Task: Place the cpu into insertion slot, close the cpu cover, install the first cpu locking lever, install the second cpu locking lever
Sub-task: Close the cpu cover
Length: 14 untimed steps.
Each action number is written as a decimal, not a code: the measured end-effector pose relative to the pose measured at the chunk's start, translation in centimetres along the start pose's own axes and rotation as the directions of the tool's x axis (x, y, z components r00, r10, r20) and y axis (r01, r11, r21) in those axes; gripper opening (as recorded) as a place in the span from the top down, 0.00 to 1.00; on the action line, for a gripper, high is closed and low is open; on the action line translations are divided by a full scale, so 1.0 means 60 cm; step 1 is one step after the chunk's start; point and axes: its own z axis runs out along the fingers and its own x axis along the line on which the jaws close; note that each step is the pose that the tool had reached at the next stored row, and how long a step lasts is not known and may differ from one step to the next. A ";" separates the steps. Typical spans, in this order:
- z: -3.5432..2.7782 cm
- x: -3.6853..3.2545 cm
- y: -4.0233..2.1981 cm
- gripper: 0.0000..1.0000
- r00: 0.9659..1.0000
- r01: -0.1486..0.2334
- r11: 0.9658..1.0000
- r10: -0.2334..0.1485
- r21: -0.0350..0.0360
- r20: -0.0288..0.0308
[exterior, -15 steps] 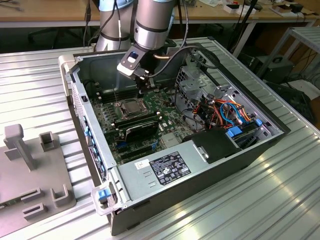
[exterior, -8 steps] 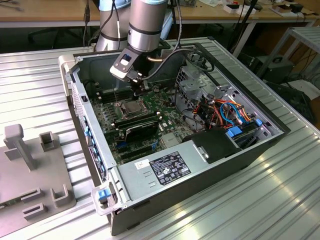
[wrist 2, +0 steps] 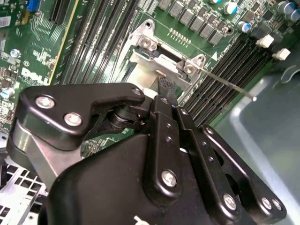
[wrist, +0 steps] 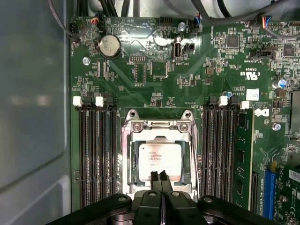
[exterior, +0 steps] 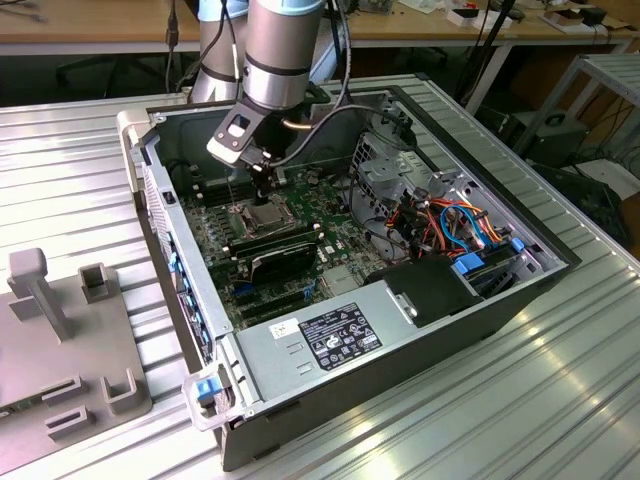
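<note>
Sitting flat in the insertion slot (exterior: 262,218), just above and left of the middle of the exterior view, the cpu (wrist: 159,157) shows its pale metal top through the square cut-out of the cpu cover (wrist: 159,124), which appears to lie down over it. The gripper (wrist: 160,176) hangs straight above the slot. Its fingers are pressed together with nothing visible between them, and their tips hover over the cpu edge nearest the cover's hinge bar. A locking lever (wrist 2: 225,84), a thin bare rod, runs out from a hinge-side corner of the slot, its long axis slanting away over the black memory slots (wrist: 96,154). In the exterior view a thin rod rises just at the exterior view's left of the gripper. It is probably this same lever, raised and not yet latched, so it lies beside the fingers rather than under them. Memory slots flank the slot on both sides, all on the green motherboard (wrist: 154,70) inside the open computer case (exterior: 330,340), whose side wall stands close beyond the lever's tip.
</note>
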 end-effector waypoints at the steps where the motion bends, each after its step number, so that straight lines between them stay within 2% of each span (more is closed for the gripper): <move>1: 0.002 0.000 -0.001 0.89 1.000 0.000 1.000 0.000 0.000 0.000; 8: 0.017 0.000 -0.013 0.89 1.000 0.000 1.000 0.000 0.000 0.000; 10: 0.026 0.001 -0.016 0.89 1.000 0.000 1.000 0.000 0.001 0.000; 14: 0.030 0.001 -0.017 0.89 1.000 0.000 1.000 0.000 0.002 0.000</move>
